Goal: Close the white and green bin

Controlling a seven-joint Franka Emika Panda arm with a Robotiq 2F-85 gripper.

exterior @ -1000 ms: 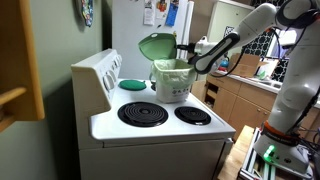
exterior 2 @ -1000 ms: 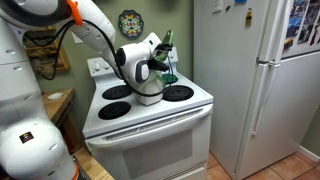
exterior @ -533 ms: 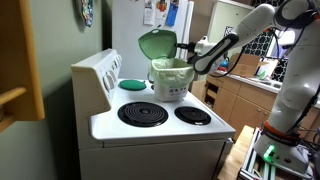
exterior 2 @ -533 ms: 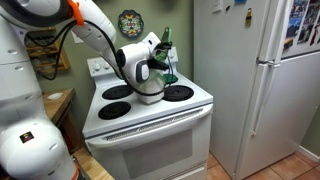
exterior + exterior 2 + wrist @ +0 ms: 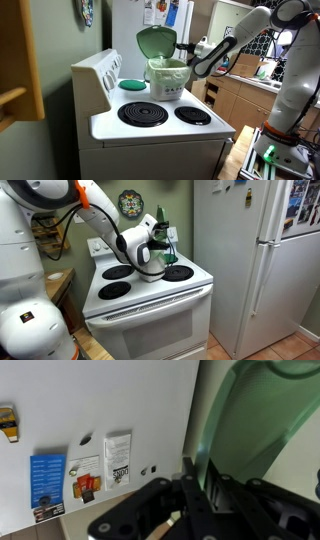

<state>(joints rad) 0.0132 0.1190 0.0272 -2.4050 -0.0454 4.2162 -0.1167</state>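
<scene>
One round-cornered green lid [image 5: 156, 42] stands raised; smooth white pail [image 5: 170, 88] beneath.

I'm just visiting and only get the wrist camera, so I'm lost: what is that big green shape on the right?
Observer: It's the lid of the white and green bin, tipped up, so the bin is open.
Operator: Where does the bin sit?
Observer: On a white stove, toward the back, behind two coil burners.
Operator: Anything else green there?
Observer: A flat green disc lies on the stovetop beside the bin.
</scene>
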